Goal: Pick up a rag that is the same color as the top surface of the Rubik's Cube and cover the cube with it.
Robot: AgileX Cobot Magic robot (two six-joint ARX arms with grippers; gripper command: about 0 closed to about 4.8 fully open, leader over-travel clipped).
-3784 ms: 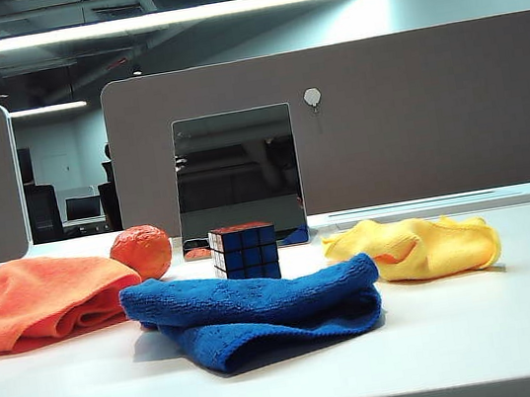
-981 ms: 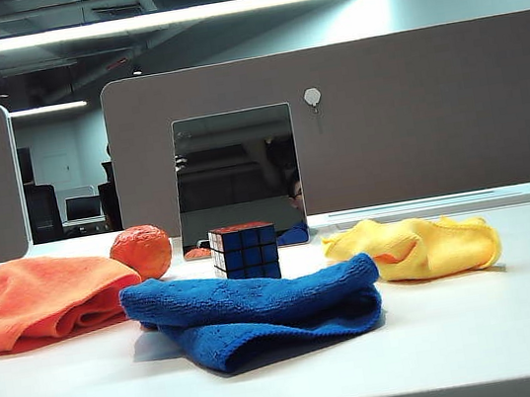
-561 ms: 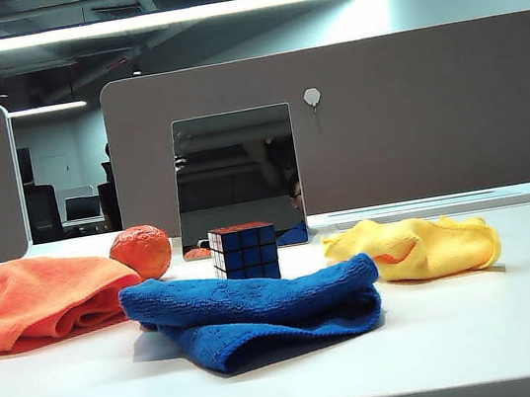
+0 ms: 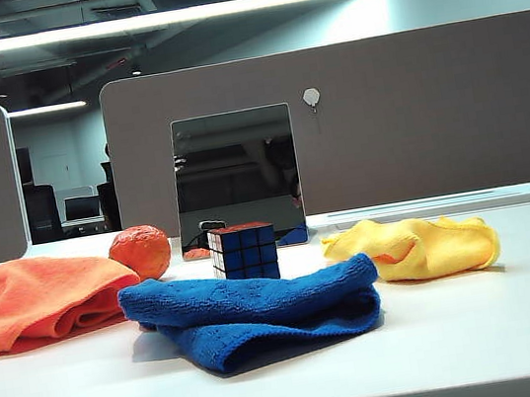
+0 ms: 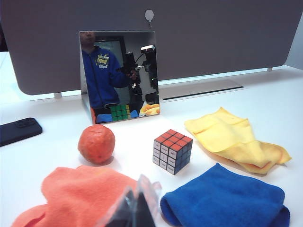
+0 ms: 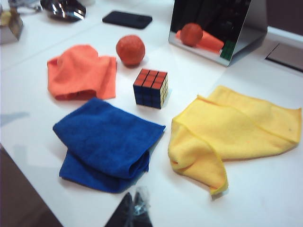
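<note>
Lying crumpled on the white table [image 4: 484, 325], the rag [image 4: 45, 296] is the orange cloth at the left of the exterior view, just beside the orange ball [image 4: 140, 251] and near the Rubik's Cube [image 4: 244, 251], whose orange-red top matches it. A blue cloth [image 4: 262, 309] sits in front of the cube and a yellow cloth [image 4: 414, 246] lies off to the right, with a mirror [image 4: 238, 178] standing behind. Neither arm shows in the exterior view. The left gripper [image 5: 137, 210] hovers well above the near edge of the rag, its fingers pressed together and empty. The right gripper [image 6: 135, 210] hangs over the table's near side by the blue cloth; its tips look close together, but I cannot tell for sure. The rag looks light, soft and limp, so it will likely sag and drape once lifted. A pinch on a raised fold or a loose corner seems the best hold, leaving enough cloth hanging to spread over the cube.
</note>
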